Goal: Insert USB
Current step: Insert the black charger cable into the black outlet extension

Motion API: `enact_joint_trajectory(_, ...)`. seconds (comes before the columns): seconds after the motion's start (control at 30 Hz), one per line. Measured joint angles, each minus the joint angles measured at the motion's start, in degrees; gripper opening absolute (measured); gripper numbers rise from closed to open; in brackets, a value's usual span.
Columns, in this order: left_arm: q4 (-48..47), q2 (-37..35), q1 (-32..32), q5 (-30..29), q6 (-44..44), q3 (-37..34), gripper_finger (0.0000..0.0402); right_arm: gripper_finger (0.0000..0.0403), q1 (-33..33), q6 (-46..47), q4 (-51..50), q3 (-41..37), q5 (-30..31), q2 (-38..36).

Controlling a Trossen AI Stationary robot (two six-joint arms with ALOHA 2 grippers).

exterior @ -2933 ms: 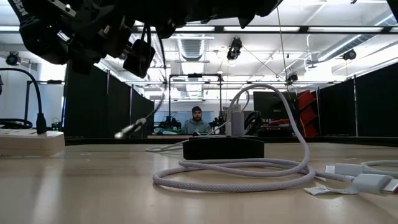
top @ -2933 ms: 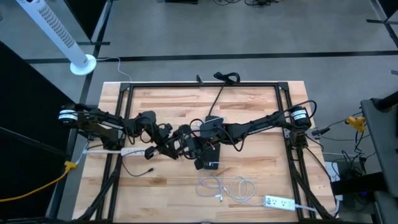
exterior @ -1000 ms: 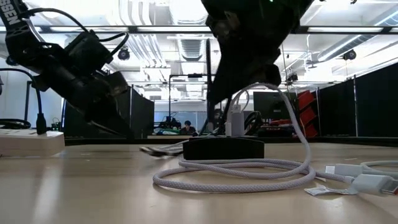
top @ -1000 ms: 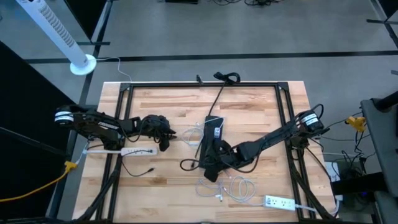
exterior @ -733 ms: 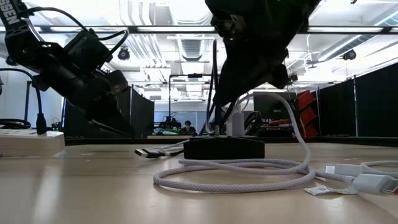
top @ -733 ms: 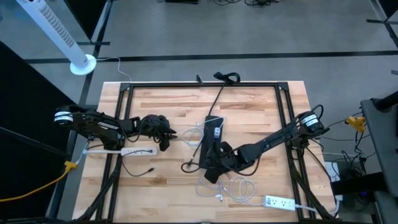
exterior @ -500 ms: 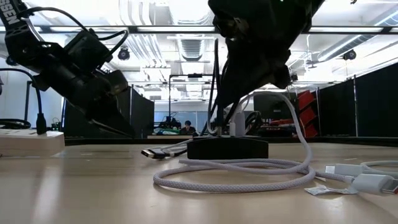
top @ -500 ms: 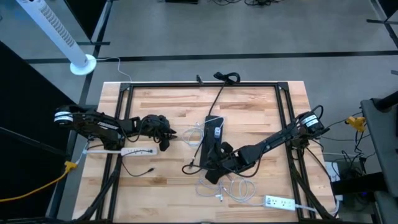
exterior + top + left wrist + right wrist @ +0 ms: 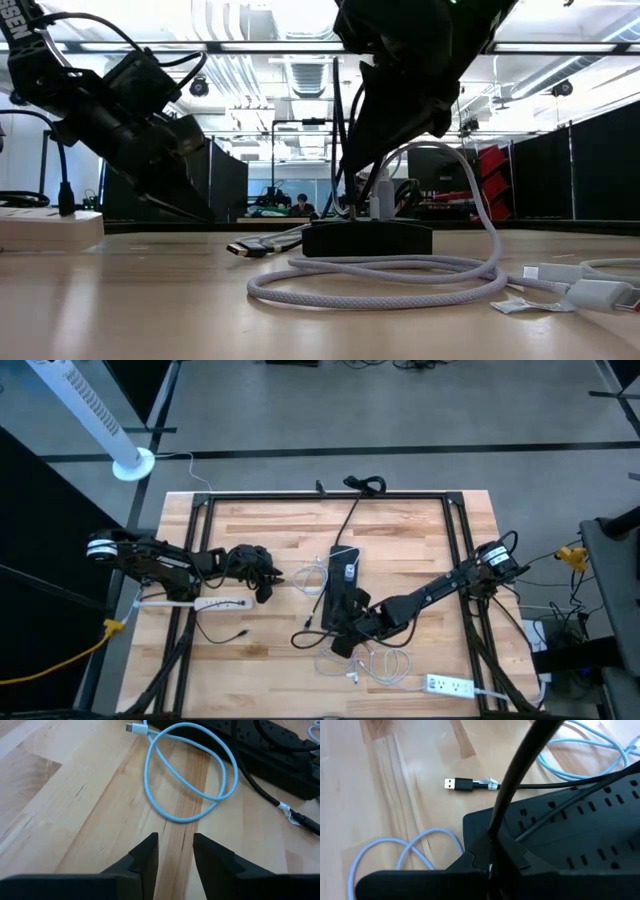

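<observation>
A: How far along can the task be judged to be?

B: Well along: one end of the black cord is down at the strip's near end, being inserted. The USB plug [image 9: 452,784] at its other end is seen lying loose on the surface [image 9: 260,530], just left of the black power strip's [image 9: 339,592] near end, inserted nowhere.

A: Is it held by either hand?

B: No. The right hand [image 9: 342,643] is placed low over the strip's near end; a black cord [image 9: 520,780] is seen running between its fingers, but whether they are closed on it cannot be told. The left hand [image 9: 175,851] is parked far left with its fingers apart and empty.

A: What is counted?

B: Two arms, one black strip, two white power strips [image 9: 210,603], one pale blue cable [image 9: 190,775] and white cable coils [image 9: 385,660] nearby.
</observation>
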Motion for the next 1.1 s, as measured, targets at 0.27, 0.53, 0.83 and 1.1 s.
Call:
enact_joint_trajectory(0.27,-0.3,0.0,0.01,0.0,-0.83,0.0,0.0111,0.0,0.07,-0.46,-3.8,0.27,-0.51,-0.17)
enact_joint_trajectory(0.53,-0.7,0.0,0.01,0.0,-0.9,0.0,0.0115,0.0,-0.23,-1.5,-9.54,3.47,-1.75,0.03)
enact_joint_trajectory(0.83,-0.7,0.0,0.01,0.01,-1.4,0.0,0.0107,0.0,-0.84,-2.04,-10.35,3.87,-2.34,0.03)
enact_joint_trajectory(1.1,0.06,0.0,0.01,0.0,-2.17,0.0,0.0116,0.0,-0.97,-1.76,-10.01,3.98,-2.1,0.52)
